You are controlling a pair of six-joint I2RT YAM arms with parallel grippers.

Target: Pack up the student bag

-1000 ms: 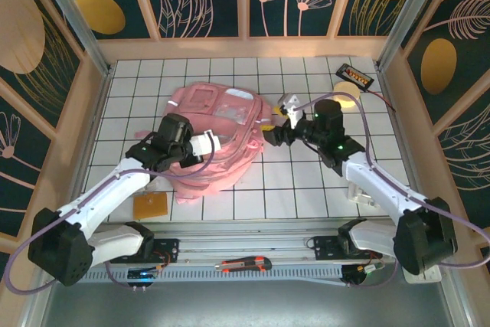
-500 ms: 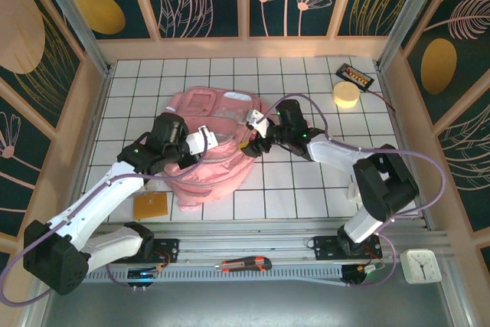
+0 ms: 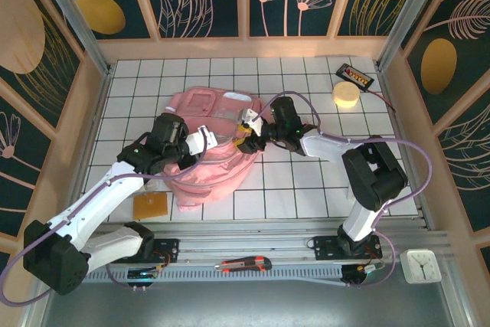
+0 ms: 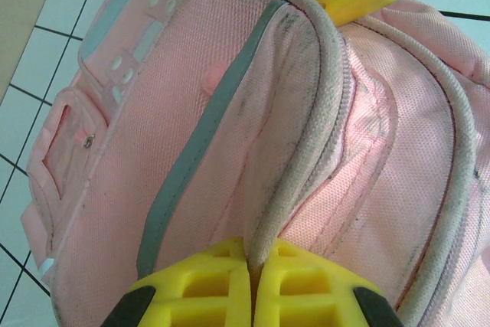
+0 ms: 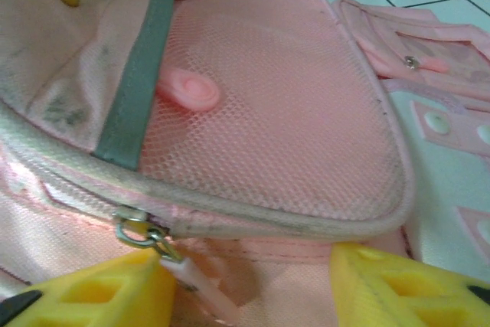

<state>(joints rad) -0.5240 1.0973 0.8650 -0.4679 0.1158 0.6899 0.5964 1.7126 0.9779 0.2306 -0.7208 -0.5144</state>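
Note:
The student bag (image 3: 200, 102), a big pink backpack, lies in the middle of the tiled table. My left gripper (image 3: 207, 137) is shut on the bag's grey piped edge (image 4: 306, 135), which runs straight into the pressed-together yellow fingers (image 4: 256, 266). From the right, my right gripper (image 3: 246, 134) reaches the bag's mesh pocket (image 5: 283, 112). Its jaws stand apart (image 5: 253, 281), on either side of the seam under the pocket. A metal zipper slider with a white pull (image 5: 184, 273) hangs against the inner face of its left finger. Nothing is clamped between them.
A yellow round object (image 3: 346, 95) and a black box (image 3: 355, 76) lie at the back right. An orange-brown square (image 3: 150, 205) sits front left by the bag. A red cutter (image 3: 243, 266) rests on the front rail, with a white clock (image 3: 420, 264) at the front right.
My right arm has swung left from the open tiles onto the bag's side, and its jaws have narrowed. The left gripper has kept its hold on the bag's edge.

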